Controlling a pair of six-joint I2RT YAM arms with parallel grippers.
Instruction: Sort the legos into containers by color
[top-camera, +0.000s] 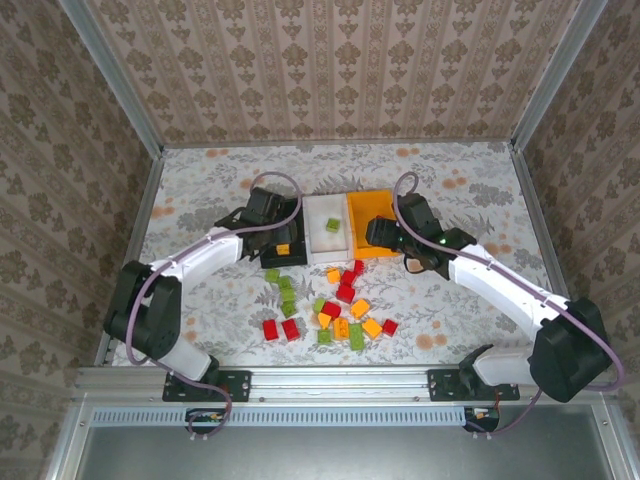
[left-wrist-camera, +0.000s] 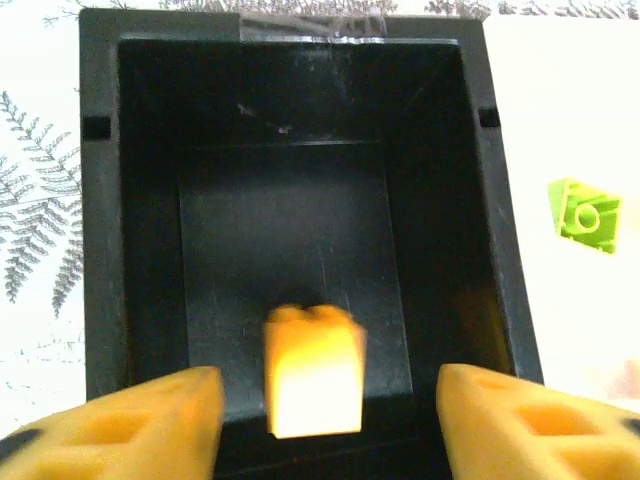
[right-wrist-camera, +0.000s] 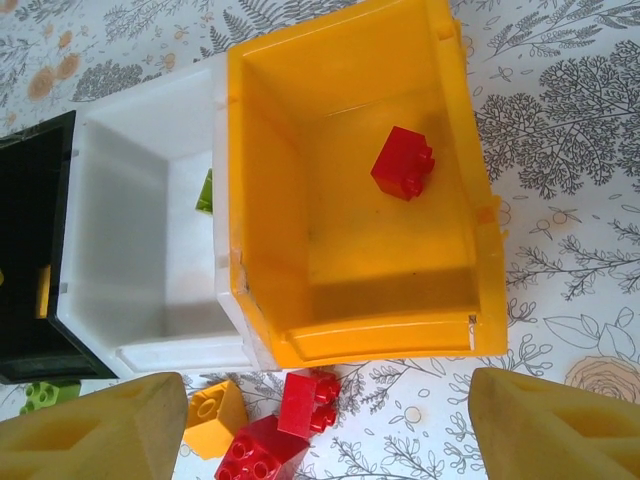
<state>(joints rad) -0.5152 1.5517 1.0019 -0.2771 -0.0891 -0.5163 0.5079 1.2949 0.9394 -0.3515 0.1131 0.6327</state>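
My left gripper (top-camera: 272, 228) (left-wrist-camera: 330, 400) hangs open over the black bin (top-camera: 262, 256) (left-wrist-camera: 100, 250). A blurred orange-yellow lego (left-wrist-camera: 313, 372) (top-camera: 283, 249) sits between its fingers, clear of both pads. The white bin (top-camera: 325, 240) (right-wrist-camera: 140, 260) holds a green lego (top-camera: 332, 224) (left-wrist-camera: 585, 213). My right gripper (top-camera: 388, 234) (right-wrist-camera: 328, 400) is open above the near wall of the orange bin (top-camera: 372, 205) (right-wrist-camera: 380, 340), where a red lego (right-wrist-camera: 403, 163) lies. Several loose legos (top-camera: 346, 292) in red, orange and green lie on the table in front of the bins.
Under my right gripper, two red legos (right-wrist-camera: 310, 400) and an orange one (right-wrist-camera: 215, 410) lie just outside the orange bin. A green lego (right-wrist-camera: 45, 392) sits by the black bin's corner. Patterned walls and metal rails (top-camera: 130, 110) enclose the table.
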